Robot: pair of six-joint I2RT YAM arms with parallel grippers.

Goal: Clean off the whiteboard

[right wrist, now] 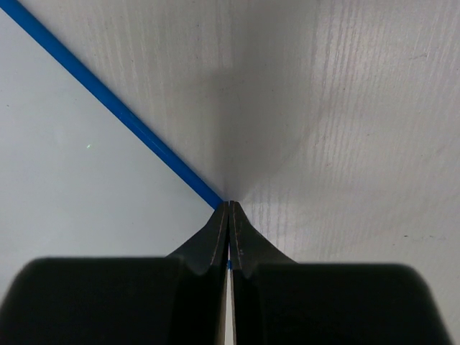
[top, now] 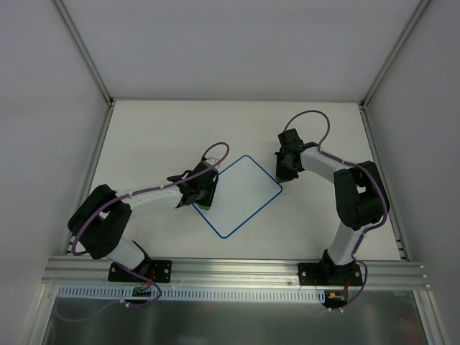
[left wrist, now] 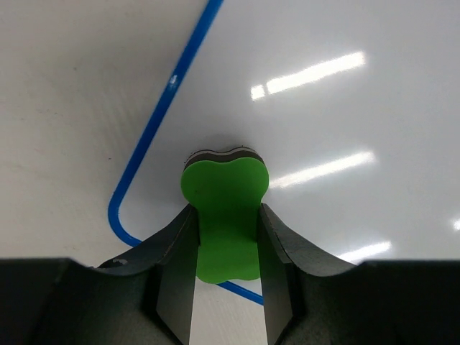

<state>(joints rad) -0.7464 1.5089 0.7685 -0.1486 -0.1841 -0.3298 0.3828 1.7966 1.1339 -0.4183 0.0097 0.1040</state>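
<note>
Whiteboard (top: 241, 195) plain white, blue-rimmed; left claw (left wrist: 226, 210) around green eraser (left wrist: 224, 185), right claw (right wrist: 228, 207) clenched

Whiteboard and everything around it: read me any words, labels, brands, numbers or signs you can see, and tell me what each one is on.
No readable text in any view.
whiteboard: blank surface, only a blue rim and light glare, no writing.
green eraser: plain, no label or brand.
small electronics below the arm bases: too small to tell whether anything is printed.
</note>
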